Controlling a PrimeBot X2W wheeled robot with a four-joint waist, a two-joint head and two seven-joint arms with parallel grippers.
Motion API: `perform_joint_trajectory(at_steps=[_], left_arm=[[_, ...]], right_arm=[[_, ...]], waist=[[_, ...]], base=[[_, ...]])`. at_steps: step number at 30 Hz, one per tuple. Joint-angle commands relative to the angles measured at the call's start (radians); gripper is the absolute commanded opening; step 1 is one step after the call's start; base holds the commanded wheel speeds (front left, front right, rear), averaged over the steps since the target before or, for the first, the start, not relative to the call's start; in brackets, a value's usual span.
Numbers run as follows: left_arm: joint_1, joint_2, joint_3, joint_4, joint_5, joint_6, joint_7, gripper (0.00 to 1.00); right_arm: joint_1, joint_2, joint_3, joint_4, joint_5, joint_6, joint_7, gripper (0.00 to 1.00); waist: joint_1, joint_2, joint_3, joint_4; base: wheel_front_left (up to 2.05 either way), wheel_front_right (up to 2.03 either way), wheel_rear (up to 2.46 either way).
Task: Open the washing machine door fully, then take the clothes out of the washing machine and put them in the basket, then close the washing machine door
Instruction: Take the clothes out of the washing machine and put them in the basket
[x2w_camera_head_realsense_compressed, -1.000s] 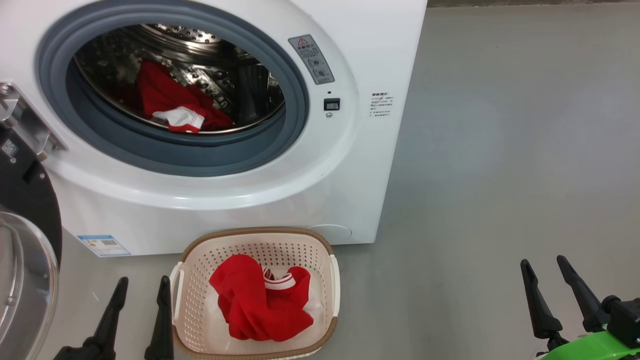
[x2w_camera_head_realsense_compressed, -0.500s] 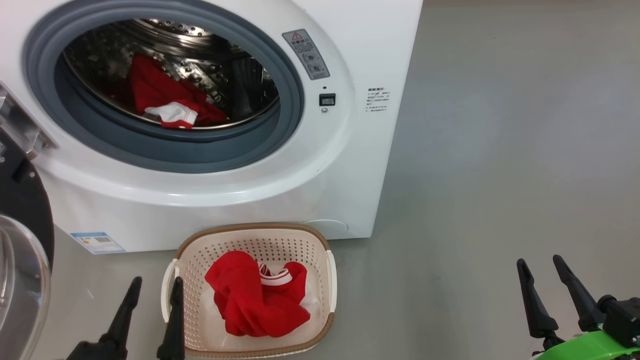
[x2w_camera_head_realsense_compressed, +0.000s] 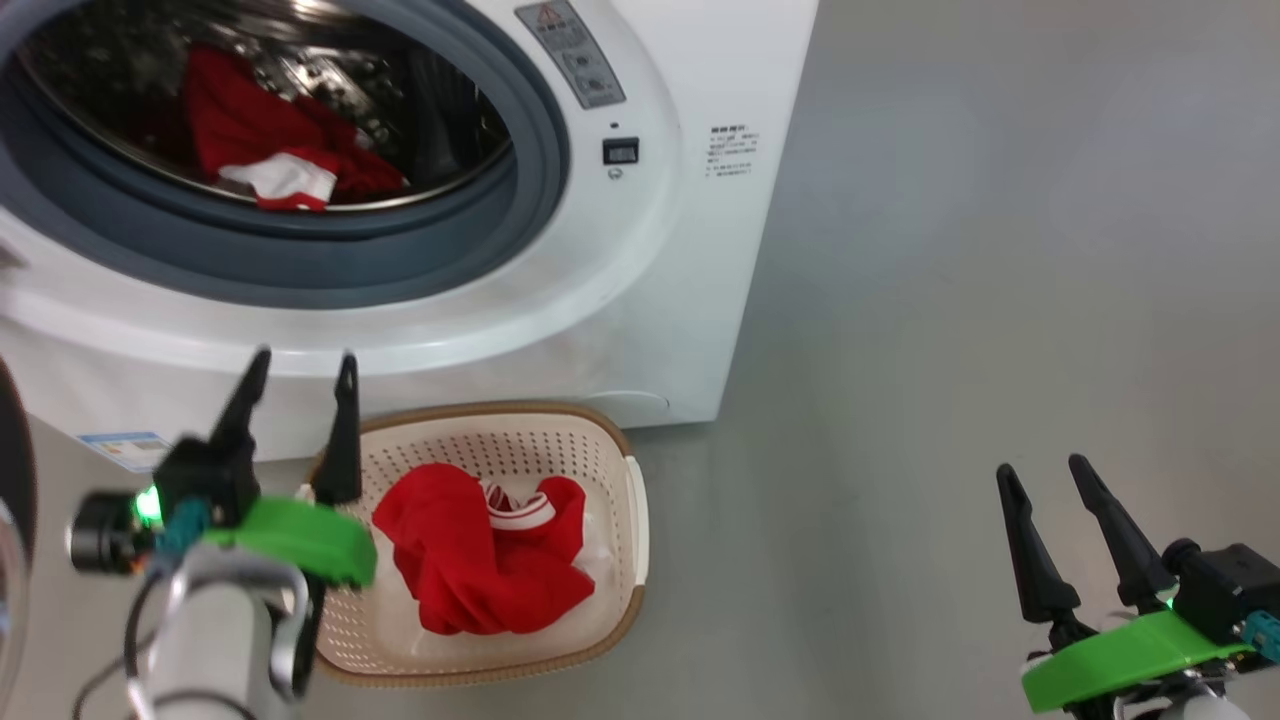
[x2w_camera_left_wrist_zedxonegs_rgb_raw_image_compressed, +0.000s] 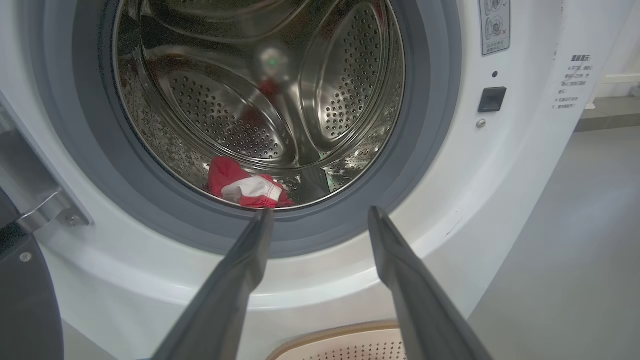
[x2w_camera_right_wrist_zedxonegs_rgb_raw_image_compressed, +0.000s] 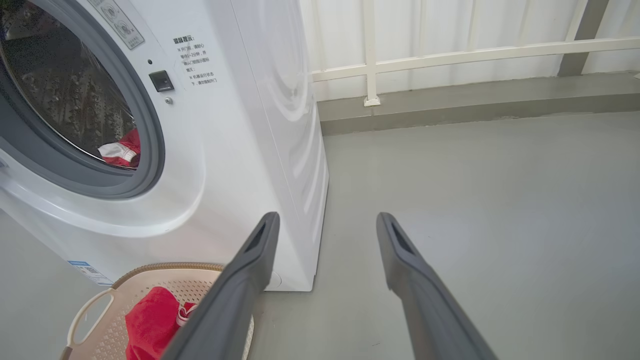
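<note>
The white washing machine (x2w_camera_head_realsense_compressed: 640, 300) stands open, its door (x2w_camera_left_wrist_zedxonegs_rgb_raw_image_compressed: 25, 300) swung out to the left. A red and white piece of the clothes (x2w_camera_head_realsense_compressed: 260, 140) lies at the bottom front of the steel drum, also visible as clothes (x2w_camera_left_wrist_zedxonegs_rgb_raw_image_compressed: 245, 187) in the left wrist view. More red clothes (x2w_camera_head_realsense_compressed: 470, 560) lie in the cream basket (x2w_camera_head_realsense_compressed: 520, 415) on the floor before the machine. My left gripper (x2w_camera_head_realsense_compressed: 305, 355) is open and empty, raised above the basket's left rim and pointing at the drum opening. My right gripper (x2w_camera_head_realsense_compressed: 1040, 465) is open and empty over bare floor at the right.
Grey floor (x2w_camera_head_realsense_compressed: 1000, 250) stretches to the right of the machine. A white railing and wall (x2w_camera_right_wrist_zedxonegs_rgb_raw_image_compressed: 450, 50) close off the far side. The door's metal hinge (x2w_camera_left_wrist_zedxonegs_rgb_raw_image_compressed: 40, 200) juts out at the left of the opening.
My left arm has moved level from beside the basket toward the drum opening. The head camera has shifted, so the machine sits higher and further left. The right gripper has barely moved.
</note>
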Motion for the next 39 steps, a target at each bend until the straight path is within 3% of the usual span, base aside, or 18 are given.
perform_joint_trajectory(at_steps=[1, 10, 24, 39], left_arm=[[-0.056, 0.034, 0.024, 0.006, 0.013, 0.014, 0.008, 1.0], [-0.349, 0.126, -0.021, 0.254, 0.104, 0.062, 0.089, 1.0], [-0.706, 0.193, -0.143, 0.592, 0.244, 0.132, 0.177, 1.0], [-0.881, 0.28, -0.204, 0.776, 0.293, 0.164, 0.234, 1.0]], right_arm=[[-0.036, -0.009, 0.023, -0.027, -0.006, 0.005, -0.006, 1.0], [-0.089, 0.01, 0.04, -0.025, 0.0, 0.005, -0.006, 1.0], [-0.168, 0.033, 0.076, -0.028, 0.005, 0.005, -0.006, 1.0], [-0.207, 0.059, 0.109, -0.027, 0.017, 0.005, -0.006, 1.0]], waist=[[0.0, 0.0, 0.042, -0.026], [0.0, 0.0, 0.123, -0.072], [0.0, 0.0, 0.23, -0.123], [0.0, 0.0, 0.299, -0.197]], base=[[0.0, 0.0, 0.0], [0.0, 0.0, 0.0], [0.0, 0.0, 0.0], [0.0, 0.0, 0.0]])
